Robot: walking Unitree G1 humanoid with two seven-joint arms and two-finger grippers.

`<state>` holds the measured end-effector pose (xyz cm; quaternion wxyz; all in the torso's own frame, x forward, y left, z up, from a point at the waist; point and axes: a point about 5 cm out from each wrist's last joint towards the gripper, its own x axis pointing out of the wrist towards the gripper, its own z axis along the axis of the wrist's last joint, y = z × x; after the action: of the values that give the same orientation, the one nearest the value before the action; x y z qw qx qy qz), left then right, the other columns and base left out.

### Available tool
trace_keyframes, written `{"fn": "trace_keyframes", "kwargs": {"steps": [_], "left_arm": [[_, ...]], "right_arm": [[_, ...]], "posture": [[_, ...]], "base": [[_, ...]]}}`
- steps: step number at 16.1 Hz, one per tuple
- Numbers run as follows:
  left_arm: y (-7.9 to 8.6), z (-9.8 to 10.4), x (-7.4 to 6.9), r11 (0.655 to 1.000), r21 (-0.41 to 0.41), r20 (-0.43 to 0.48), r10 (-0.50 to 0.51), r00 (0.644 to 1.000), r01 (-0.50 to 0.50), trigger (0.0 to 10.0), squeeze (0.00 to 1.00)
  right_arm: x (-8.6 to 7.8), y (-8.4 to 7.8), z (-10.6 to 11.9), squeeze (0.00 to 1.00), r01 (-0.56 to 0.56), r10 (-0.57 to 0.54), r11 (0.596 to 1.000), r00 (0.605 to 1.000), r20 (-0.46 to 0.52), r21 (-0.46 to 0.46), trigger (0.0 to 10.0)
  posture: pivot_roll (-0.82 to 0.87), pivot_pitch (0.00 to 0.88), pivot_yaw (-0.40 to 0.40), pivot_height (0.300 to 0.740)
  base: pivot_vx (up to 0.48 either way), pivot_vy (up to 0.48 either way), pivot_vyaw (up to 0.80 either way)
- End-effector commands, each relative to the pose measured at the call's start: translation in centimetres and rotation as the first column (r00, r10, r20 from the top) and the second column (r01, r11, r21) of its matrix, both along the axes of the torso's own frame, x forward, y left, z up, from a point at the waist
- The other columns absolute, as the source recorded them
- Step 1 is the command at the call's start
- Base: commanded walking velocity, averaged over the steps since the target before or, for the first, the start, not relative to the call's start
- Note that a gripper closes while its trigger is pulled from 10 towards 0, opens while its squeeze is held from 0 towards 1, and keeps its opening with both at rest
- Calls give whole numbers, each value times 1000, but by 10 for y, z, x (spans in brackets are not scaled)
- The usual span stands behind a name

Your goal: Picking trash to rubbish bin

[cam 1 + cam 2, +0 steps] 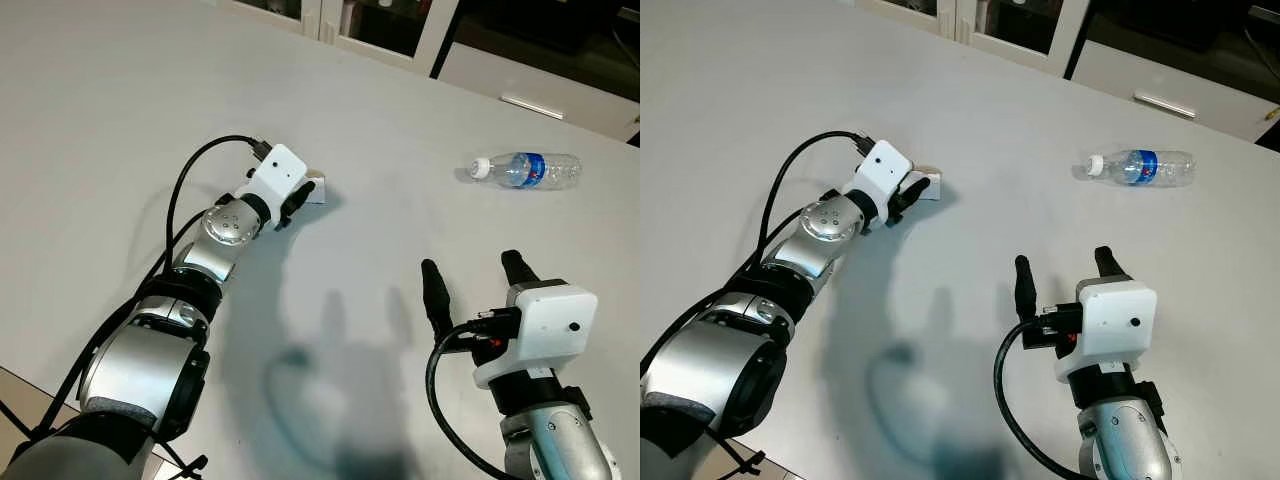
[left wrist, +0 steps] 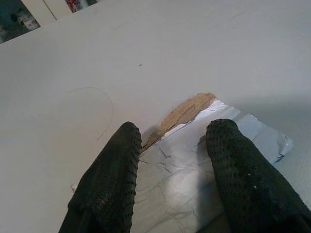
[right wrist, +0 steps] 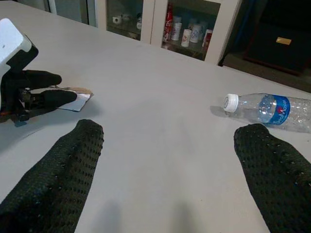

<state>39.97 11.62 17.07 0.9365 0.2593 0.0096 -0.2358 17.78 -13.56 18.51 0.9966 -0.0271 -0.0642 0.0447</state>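
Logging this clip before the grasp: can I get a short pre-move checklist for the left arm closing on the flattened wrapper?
1. Left gripper at the crumpled wrapper: ok, jaws open over it.
2. Wrapper lying flat on the white table: ok.
3. Nothing else by the wrapper: ok.
4. Right gripper out of the way: ok, open, apart from the left.
5. Plastic bottle undisturbed: ok, lying on its side.
6. Rubbish bin location: cannot tell.

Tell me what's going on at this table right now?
The left gripper is stretched out over a crumpled foil wrapper on the white table, fingers open, not closed yet. The right gripper hovers open nearer the robot. A plastic water bottle lies on its side farther off, untouched.
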Motion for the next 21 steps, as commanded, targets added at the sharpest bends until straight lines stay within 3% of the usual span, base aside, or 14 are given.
{"fn": "trace_keyframes", "kwargs": {"steps": [1,11,21], "left_arm": [[16,-63,-20,992,127,-264,47,963,-14,0,0],[18,-65,-22,992,129,-283,44,958,-8,0,0],[22,-66,-24,992,120,-292,12,956,25,0,0]], "right_arm": [[-4,-1,1,0,1,-1,1000,1000,-13,13,10000],[-12,18,-8,0,-178,185,981,978,-94,76,10000],[-9,15,-10,0,-184,191,980,976,-103,70,10000]], "posture": [[6,305,-56,740],[6,306,-62,740],[18,298,-59,740]], "base": [[0,0,0],[0,0,0],[0,0,0]]}}
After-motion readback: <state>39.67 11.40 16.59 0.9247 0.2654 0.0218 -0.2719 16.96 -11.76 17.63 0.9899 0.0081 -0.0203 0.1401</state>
